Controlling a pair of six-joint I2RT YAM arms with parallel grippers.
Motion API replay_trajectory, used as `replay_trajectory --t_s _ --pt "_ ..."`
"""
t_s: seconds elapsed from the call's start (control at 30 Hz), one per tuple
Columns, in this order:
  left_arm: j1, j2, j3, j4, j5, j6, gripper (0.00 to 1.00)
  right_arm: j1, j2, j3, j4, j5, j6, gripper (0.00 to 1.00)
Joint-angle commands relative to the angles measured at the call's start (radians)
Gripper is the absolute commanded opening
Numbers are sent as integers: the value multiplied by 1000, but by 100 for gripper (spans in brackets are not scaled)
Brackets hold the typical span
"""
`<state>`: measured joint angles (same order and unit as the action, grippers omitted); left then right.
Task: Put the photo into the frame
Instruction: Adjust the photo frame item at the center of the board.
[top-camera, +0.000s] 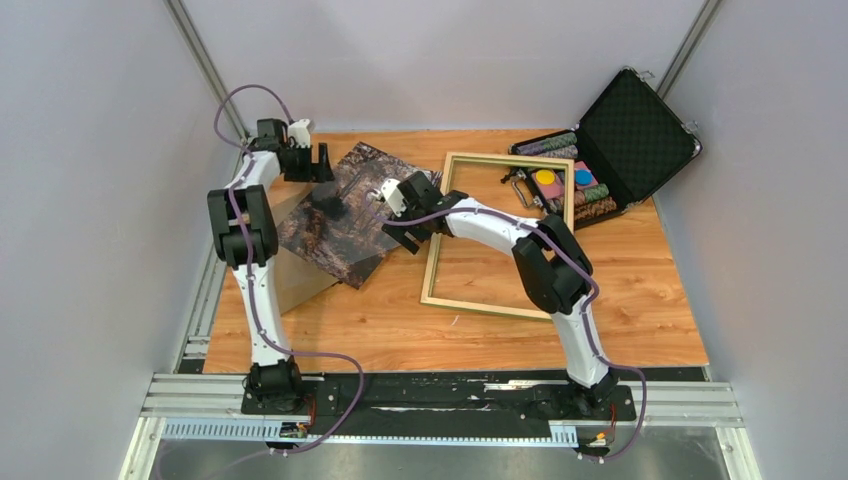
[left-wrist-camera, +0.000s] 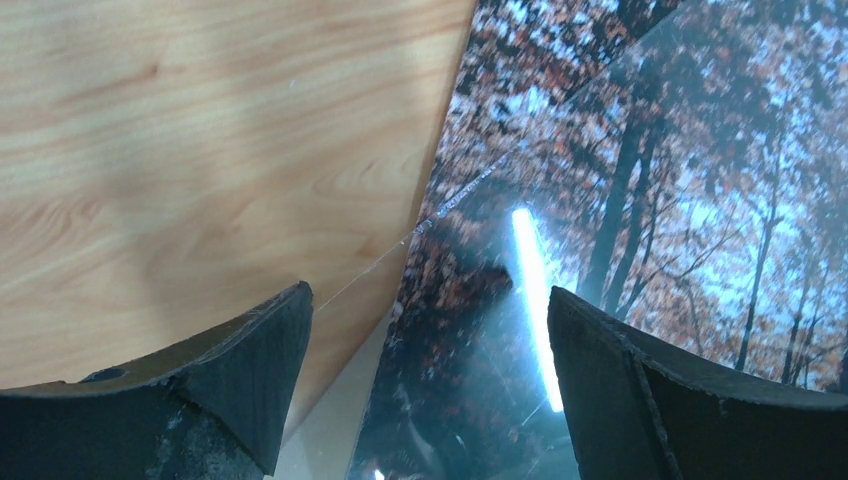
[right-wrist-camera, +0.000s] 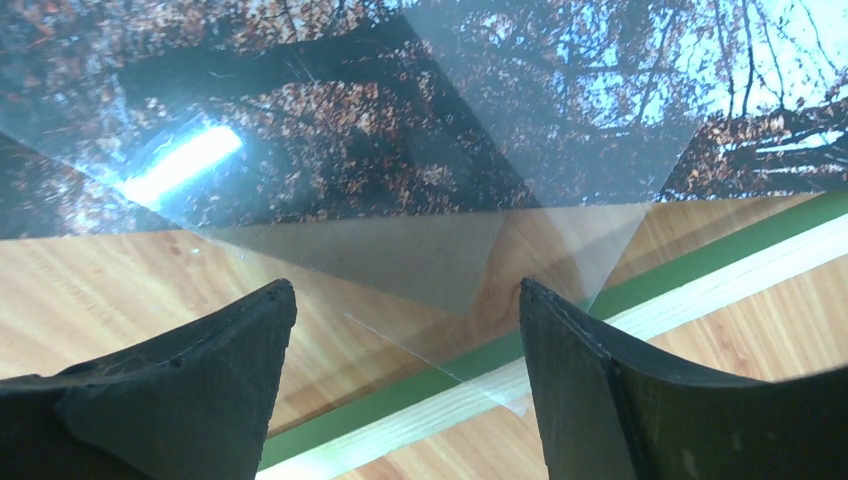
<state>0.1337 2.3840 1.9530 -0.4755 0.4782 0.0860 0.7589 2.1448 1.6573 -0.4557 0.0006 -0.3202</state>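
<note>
The photo, a forest print with dark trunks and orange leaves, lies flat at the table's back left, turned at an angle. The frame lies flat to its right, pale wood side up. My left gripper is open and empty over the photo's far left edge; in the left wrist view its jaws straddle the photo's edge. My right gripper is open and empty between the photo and the frame's left rail. In the right wrist view the photo and the green-edged rail show.
A clear sheet lies over the photo, with one corner reaching onto the frame rail. A brown backing board lies partly under the photo at the left. An open black case with poker chips stands at the back right.
</note>
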Motion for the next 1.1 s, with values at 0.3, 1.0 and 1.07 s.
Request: replay_trajectory --t_s 0.3,1.0,1.07 --pt "57 -149 -222 -143 25 86 90 -35 103 183 12 85 -66 80" --pt "87 -394 -483 -150 -55 29 89 -91 213 424 12 78 2 84" --pt "90 -414 -497 -136 -81 15 89 -98 190 411 11 91 18 84"
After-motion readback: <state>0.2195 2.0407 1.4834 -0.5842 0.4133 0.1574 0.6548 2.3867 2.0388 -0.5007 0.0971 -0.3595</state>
